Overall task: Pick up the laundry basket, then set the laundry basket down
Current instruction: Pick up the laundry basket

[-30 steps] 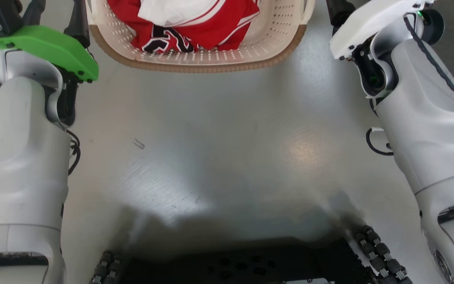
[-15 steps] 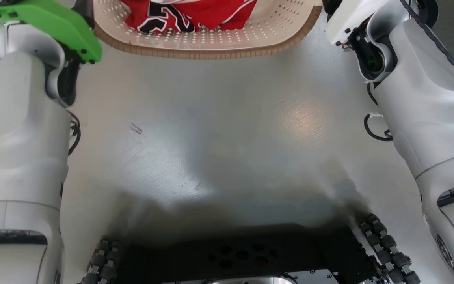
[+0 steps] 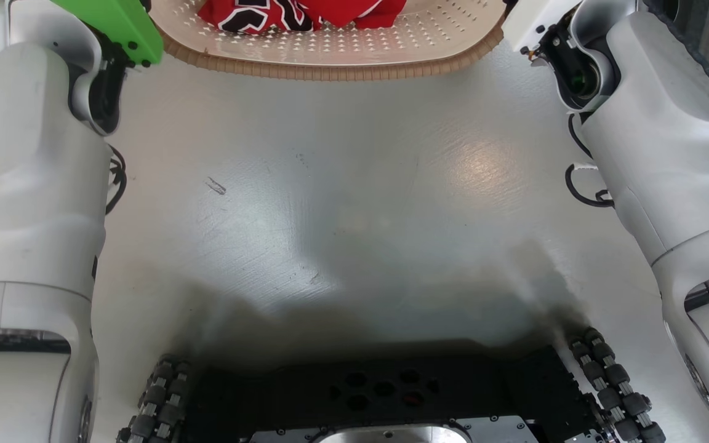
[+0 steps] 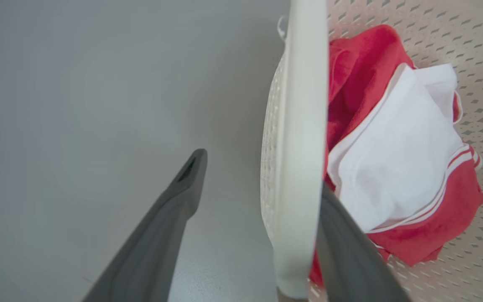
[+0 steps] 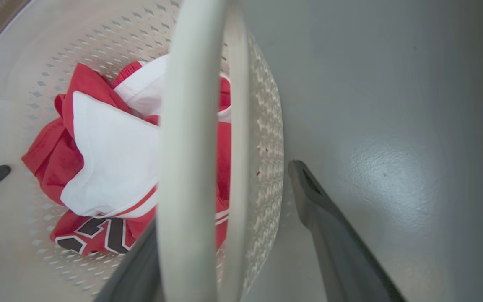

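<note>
Cream perforated plastic laundry basket with brown woven rim point(image 3: 342, 52): dead ahead, between both arms, long axis crosswise. Left gripper point(image 4: 262, 176), right gripper point(image 5: 224, 193): fingers spread, unclamped, each straddling white loop handle point(image 4: 304, 126). Arms equally near. Lifted or grounded: grounded.

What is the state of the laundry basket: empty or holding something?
Holding something: the laundry basket contains crumpled red and white clothing.
</note>
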{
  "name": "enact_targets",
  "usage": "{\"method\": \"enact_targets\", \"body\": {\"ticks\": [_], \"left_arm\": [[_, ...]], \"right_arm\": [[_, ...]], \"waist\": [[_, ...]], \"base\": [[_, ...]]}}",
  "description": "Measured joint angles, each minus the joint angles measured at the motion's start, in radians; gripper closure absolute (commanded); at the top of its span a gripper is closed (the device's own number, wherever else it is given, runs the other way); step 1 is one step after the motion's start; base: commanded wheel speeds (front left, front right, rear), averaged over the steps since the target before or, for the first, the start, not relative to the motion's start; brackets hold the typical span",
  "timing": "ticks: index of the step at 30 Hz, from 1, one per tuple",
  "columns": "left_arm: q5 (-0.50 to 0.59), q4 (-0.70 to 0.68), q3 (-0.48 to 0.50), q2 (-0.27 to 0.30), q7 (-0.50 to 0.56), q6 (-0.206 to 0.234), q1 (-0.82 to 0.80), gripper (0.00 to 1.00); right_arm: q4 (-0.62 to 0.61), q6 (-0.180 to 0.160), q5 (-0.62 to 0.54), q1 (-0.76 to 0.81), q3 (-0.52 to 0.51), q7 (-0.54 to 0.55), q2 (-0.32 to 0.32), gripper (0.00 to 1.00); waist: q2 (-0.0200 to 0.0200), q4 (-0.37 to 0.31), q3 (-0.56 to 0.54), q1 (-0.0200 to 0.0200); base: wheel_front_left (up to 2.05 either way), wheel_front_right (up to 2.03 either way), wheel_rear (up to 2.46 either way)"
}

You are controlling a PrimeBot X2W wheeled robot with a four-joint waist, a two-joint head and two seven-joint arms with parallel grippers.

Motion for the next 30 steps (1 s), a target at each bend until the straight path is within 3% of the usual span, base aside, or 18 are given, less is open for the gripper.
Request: {"method": "enact_targets", "body": {"ticks": [7,8,9,10,11,13,14,30], "left_arm": [[0.0,0.03,-0.009,-0.001,-0.009,-0.001,-0.039,0.0],[0.0,0.037,-0.01,-0.002,-0.009,-0.001,-0.039,0.33],[0.0,0.043,-0.011,-0.002,-0.009,-0.001,-0.039,0.69],[0.0,0.049,-0.012,-0.002,-0.009,-0.001,-0.04,1.0],[0.0,0.054,-0.014,-0.002,-0.009,-0.001,-0.04,1.0],[0.0,0.061,-0.019,-0.009,-0.009,-0.01,-0.045,1.0],[0.0,0.064,-0.024,-0.019,-0.009,-0.01,-0.049,1.0],[-0.008,0.137,-0.043,-0.036,-0.07,-0.009,-0.061,1.0]], "right_arm": [[0.016,0.001,0.043,-0.015,0.028,-0.021,0.0,0.0],[0.018,0.001,0.049,-0.018,0.032,-0.022,0.0,0.04],[0.02,0.001,0.052,-0.019,0.036,-0.026,0.0,0.24],[0.023,0.001,0.057,-0.02,0.04,-0.03,0.0,0.53],[0.025,0.001,0.058,-0.021,0.045,-0.032,0.0,0.58],[0.028,0.002,0.065,-0.023,0.055,-0.04,0.0,0.82],[0.028,0.001,0.071,-0.028,0.058,-0.044,0.007,1.0],[0.09,-0.01,0.12,-0.044,0.122,-0.096,0.007,1.0]], "waist": [[0.0,0.003,0.004,0.0],[0.0,0.003,0.004,0.0],[0.0,0.003,0.005,0.0],[0.0,0.003,0.005,0.0],[0.0,0.003,0.005,0.0],[0.0,0.003,0.006,0.0],[0.0,0.002,0.006,0.0],[0.0,0.0,-0.029,0.0]], "base": [[0.0,0.0,0.0],[0.0,0.0,0.0],[0.0,0.0,0.0],[0.0,0.0,0.0],[0.0,0.0,0.0],[0.0,0.0,0.0],[0.0,0.0,0.0],[0.0,0.0,0.0]]}}
